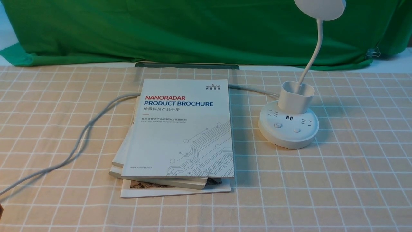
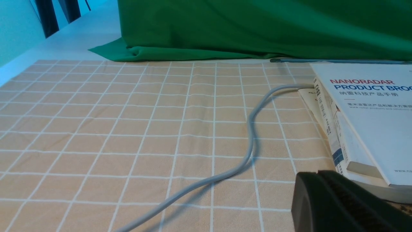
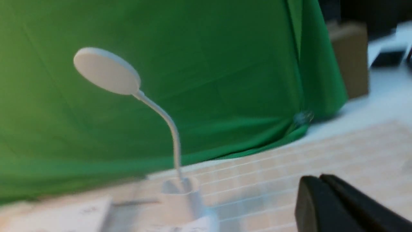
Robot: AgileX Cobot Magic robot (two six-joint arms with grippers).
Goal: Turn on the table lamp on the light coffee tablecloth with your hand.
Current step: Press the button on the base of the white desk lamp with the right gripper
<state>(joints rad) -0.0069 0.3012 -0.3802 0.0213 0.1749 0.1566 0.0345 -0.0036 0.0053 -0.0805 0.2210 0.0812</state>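
The white table lamp stands right of centre on the light coffee tablecloth. Its round base carries sockets and two buttons, and a thin neck rises from its cup to the disc head, which shows no glow. Neither arm appears in the front view. The right wrist view is blurred: my hand, the right gripper, is shut on nothing, above the cloth and short of the lamp. My left gripper is also shut and empty, low over the cloth well short of the books.
A stack of brochures lies left of the lamp. A grey cable runs from the front left across the cloth and under the books. Green cloth hangs along the back edge.
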